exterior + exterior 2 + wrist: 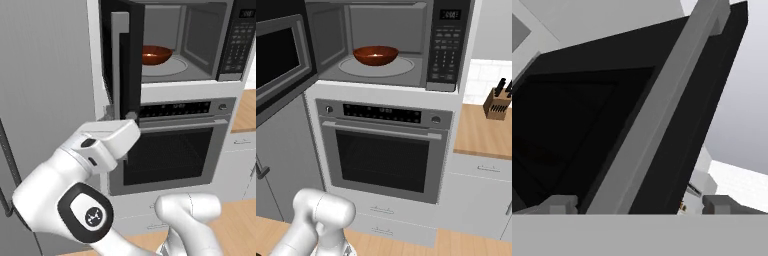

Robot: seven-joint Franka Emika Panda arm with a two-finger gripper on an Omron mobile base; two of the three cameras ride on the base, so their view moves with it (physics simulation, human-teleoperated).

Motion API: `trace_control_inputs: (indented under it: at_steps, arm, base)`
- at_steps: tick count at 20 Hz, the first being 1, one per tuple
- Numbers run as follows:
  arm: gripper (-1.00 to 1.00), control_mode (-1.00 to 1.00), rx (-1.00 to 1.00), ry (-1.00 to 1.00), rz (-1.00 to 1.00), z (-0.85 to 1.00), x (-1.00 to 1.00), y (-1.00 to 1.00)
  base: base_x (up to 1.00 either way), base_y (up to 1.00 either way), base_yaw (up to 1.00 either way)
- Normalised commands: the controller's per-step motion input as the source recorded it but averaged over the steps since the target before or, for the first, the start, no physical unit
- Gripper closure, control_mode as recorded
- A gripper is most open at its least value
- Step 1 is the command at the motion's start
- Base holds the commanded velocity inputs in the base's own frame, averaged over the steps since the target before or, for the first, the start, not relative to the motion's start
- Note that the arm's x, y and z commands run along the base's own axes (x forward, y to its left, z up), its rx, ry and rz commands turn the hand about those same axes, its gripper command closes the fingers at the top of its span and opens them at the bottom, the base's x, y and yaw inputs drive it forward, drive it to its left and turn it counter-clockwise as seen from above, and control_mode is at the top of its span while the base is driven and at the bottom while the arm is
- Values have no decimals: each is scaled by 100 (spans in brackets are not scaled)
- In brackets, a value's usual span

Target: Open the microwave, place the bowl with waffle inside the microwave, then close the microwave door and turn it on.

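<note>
Beside the microwave door (121,60) edge, gripper (639,202) spread wide, unladen.

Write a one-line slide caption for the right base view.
Bowl with waffle sits on the turntable inside the microwave, its door swung open, above the oven.

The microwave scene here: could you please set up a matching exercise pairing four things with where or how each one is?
Things:
1. bowl with waffle
2. microwave door
3. oven
4. knife block

Places or states:
A. swung open
B. directly below the microwave, door closed
C. on the wooden counter to the right
D. on the glass turntable

Pairs: 1-D, 2-A, 3-B, 4-C
</note>
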Motion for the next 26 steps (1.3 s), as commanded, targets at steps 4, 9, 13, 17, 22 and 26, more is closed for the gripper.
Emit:
trace_control_inputs:
  at_steps: [4, 9, 13, 17, 22, 26]
  arm:
    - [-100, -100, 0, 0, 0, 9, 32, -51]
    - [-100, -100, 0, 0, 0, 13, 13, -68]
    - [-100, -100, 0, 0, 0, 13, 9, -73]
    - [-100, -100, 0, 0, 0, 16, 9, -77]
    - [-100, -100, 0, 0, -3, 12, 14, -77]
    - [-100, -100, 0, 0, -4, 4, 24, -75]
  base:
    - [0, 0, 0]
    - [0, 0, 0]
    - [0, 0, 0]
    - [0, 0, 0]
    - [0, 0, 0]
    - [0, 0, 0]
